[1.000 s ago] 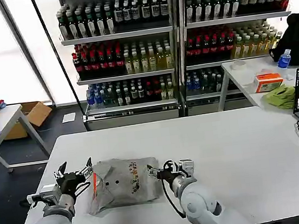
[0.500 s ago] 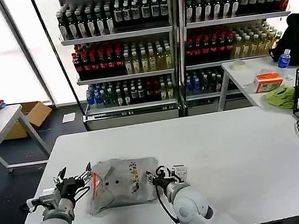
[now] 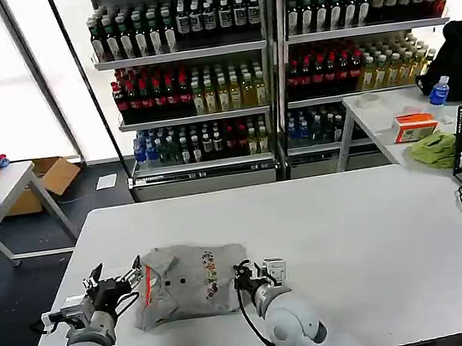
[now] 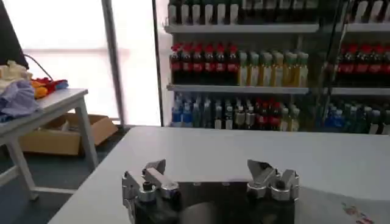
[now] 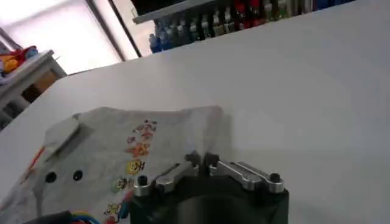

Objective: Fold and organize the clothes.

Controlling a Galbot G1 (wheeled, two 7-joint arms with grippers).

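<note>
- While the folded grey shirt sits in the same spot on the white table, near the front edge and left of centre, both arms have dropped lower and pulled back toward the robot compared to a second ago.
- Left gripper hangs just off the shirt's left edge, by the orange collar trim, fingers spread wide with nothing between them, same as before.
- Right gripper is now right at the shirt's right edge; its fingertips look pinched together, and I can't tell if any cloth is caught.
- Shirt shape looks unchanged, chest print facing up.
</note>
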